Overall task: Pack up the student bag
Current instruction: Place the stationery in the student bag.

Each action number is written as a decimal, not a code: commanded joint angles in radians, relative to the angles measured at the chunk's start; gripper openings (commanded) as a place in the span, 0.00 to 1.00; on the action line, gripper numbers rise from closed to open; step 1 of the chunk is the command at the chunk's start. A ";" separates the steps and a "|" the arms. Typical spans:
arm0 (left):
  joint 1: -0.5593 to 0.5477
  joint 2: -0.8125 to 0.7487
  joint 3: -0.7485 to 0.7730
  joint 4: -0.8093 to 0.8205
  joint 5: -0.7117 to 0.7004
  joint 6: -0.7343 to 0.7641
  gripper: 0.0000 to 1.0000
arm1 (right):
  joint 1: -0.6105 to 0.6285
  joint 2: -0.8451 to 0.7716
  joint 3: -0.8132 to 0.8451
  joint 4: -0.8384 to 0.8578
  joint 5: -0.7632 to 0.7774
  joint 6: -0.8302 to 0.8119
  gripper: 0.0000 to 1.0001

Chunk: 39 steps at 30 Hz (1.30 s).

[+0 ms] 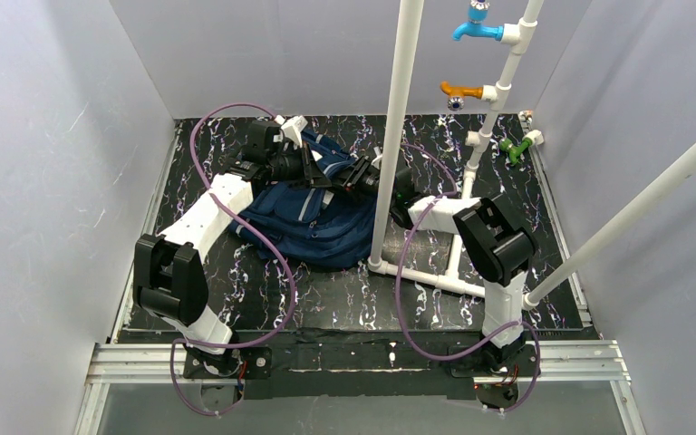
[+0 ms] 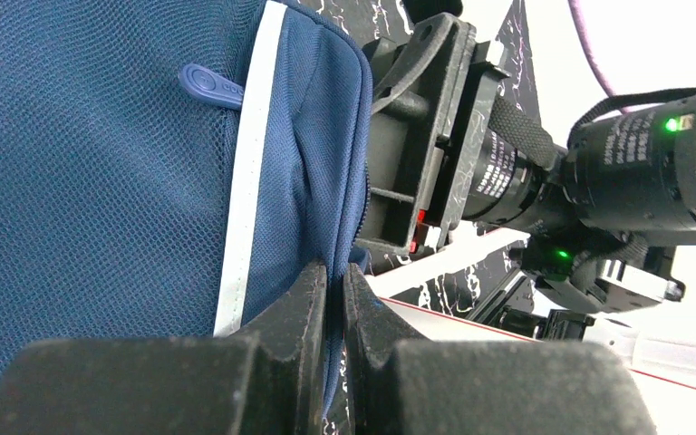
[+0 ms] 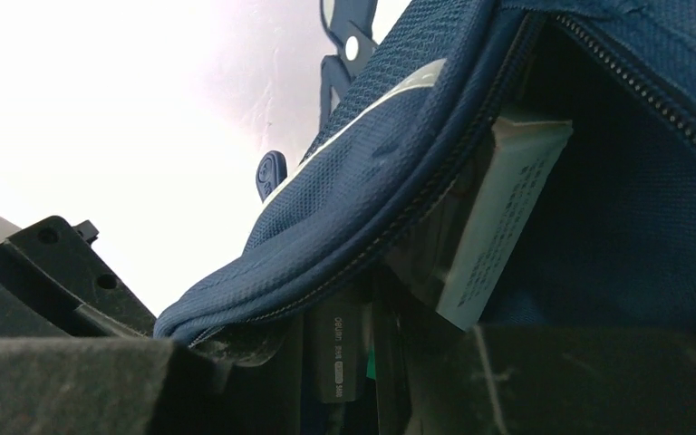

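Left pincer clamped nearly fully shut.

My left hand is black; the student bag navy mesh, pale grey stripe; tabletop black, white-veined.

A white pipe frame stands right of centre on the black marbled mat, carrying a blue tap, an orange tap and a green tap at upper right.

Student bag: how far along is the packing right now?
Done: the navy blue fabric backpack is unzipped, and a white printed box shows inside the opening. In hand: the left hand pinches the opening's edge; the right hand is at the mouth with a dark labelled item between its fingers. Left: seating that item, then zipping shut.
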 commanded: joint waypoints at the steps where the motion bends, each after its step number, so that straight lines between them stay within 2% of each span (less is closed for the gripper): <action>1: -0.029 -0.084 0.044 0.028 0.137 -0.048 0.00 | 0.029 -0.078 -0.027 -0.161 0.197 -0.109 0.19; 4: -0.028 -0.083 0.037 0.034 0.130 -0.049 0.00 | 0.029 -0.090 -0.028 -0.193 0.207 -0.153 0.27; 8: -0.028 -0.083 0.025 0.043 0.128 -0.052 0.00 | 0.031 -0.089 0.008 -0.205 0.170 -0.173 0.26; 12: -0.028 -0.085 0.026 0.045 0.125 -0.051 0.00 | 0.032 -0.137 -0.011 -0.277 0.229 -0.207 0.41; 15: -0.028 -0.083 0.026 0.047 0.126 -0.050 0.00 | 0.034 -0.145 -0.005 -0.300 0.214 -0.232 0.47; 23: -0.027 -0.086 0.028 0.045 0.128 -0.051 0.00 | 0.035 -0.193 -0.021 -0.325 0.201 -0.294 0.52; 32: -0.027 -0.089 0.020 0.044 0.133 -0.048 0.00 | 0.025 -0.214 -0.045 -0.387 0.217 -0.327 0.54; 36: -0.027 -0.091 0.026 0.028 0.131 -0.034 0.00 | 0.015 -0.233 -0.009 -0.478 0.212 -0.458 0.76; 39: -0.028 -0.091 0.020 0.022 0.131 -0.027 0.00 | -0.009 -0.234 0.032 -0.566 0.177 -0.598 0.81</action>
